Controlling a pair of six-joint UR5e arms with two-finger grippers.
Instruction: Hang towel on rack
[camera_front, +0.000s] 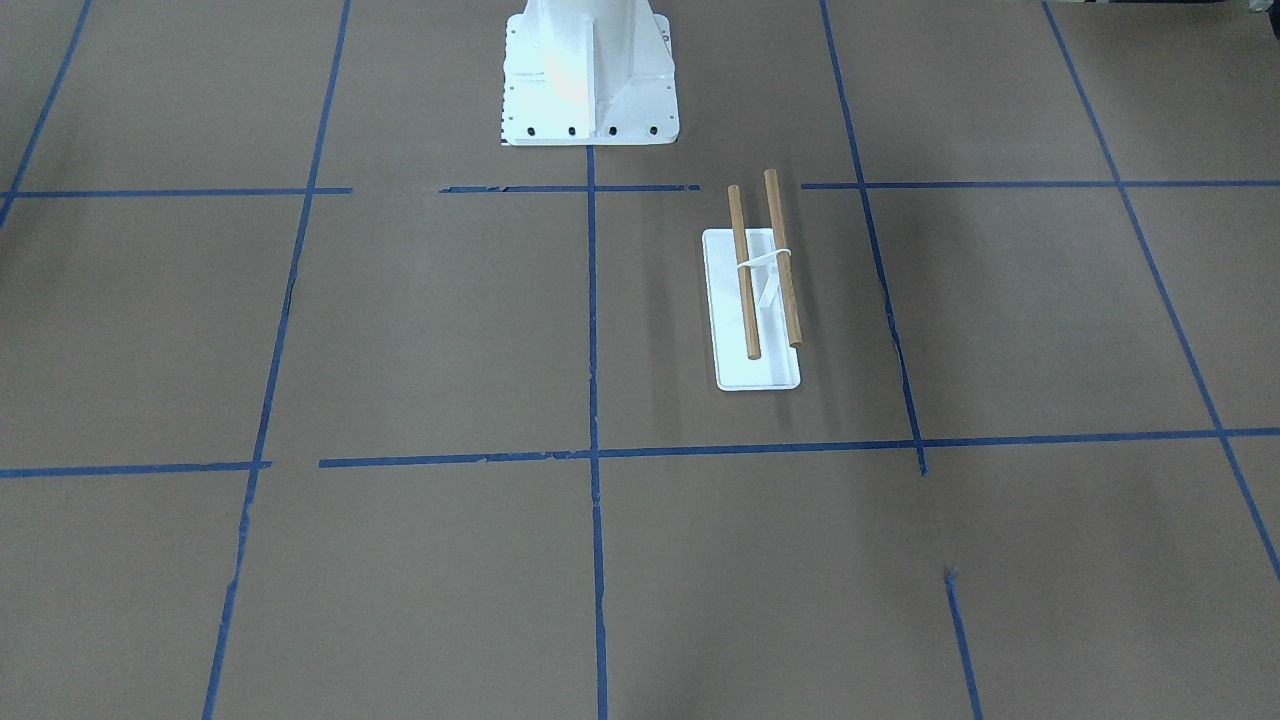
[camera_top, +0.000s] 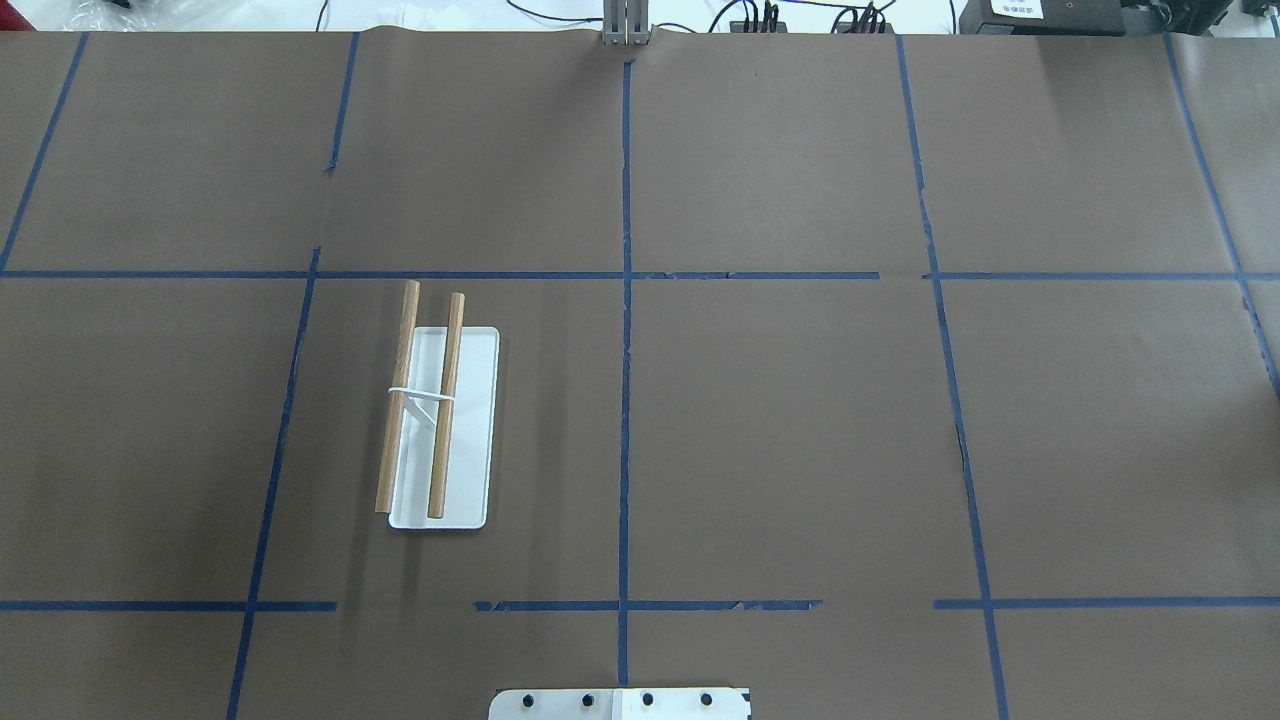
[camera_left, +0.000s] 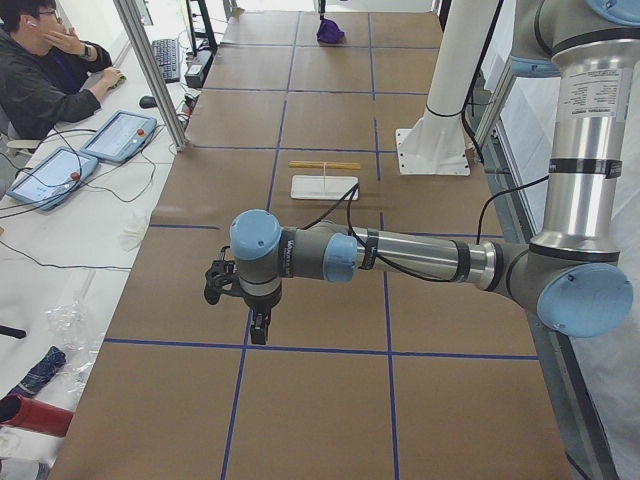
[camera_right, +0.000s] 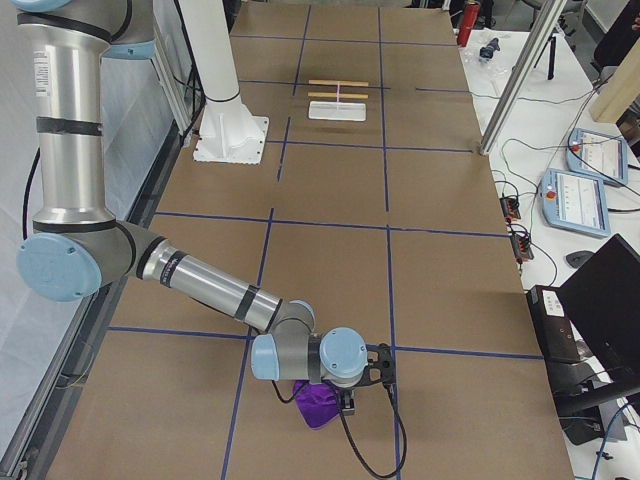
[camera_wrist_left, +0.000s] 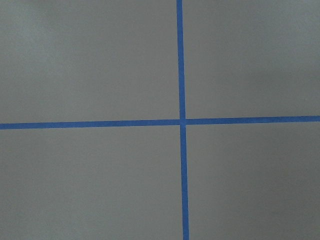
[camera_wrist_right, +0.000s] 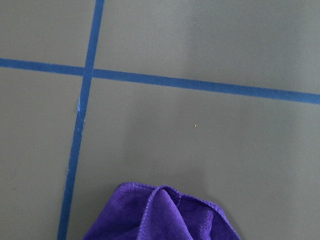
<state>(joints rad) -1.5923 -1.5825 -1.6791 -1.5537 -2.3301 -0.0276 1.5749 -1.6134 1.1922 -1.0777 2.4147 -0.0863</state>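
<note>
I find the towel (camera_wrist_right: 160, 215) bunched at 6 o'clock beneath the right gripper (camera_right: 346, 400), the nearer arm; I cannot tell its grip state.

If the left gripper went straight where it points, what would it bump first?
Probably just the table's brown paper, near a blue tape cross; the left gripper points down with nothing beneath it.

Purple towel (camera_wrist_right: 159, 214) cropped below, right hand (camera_right: 346, 401) obscured
</note>
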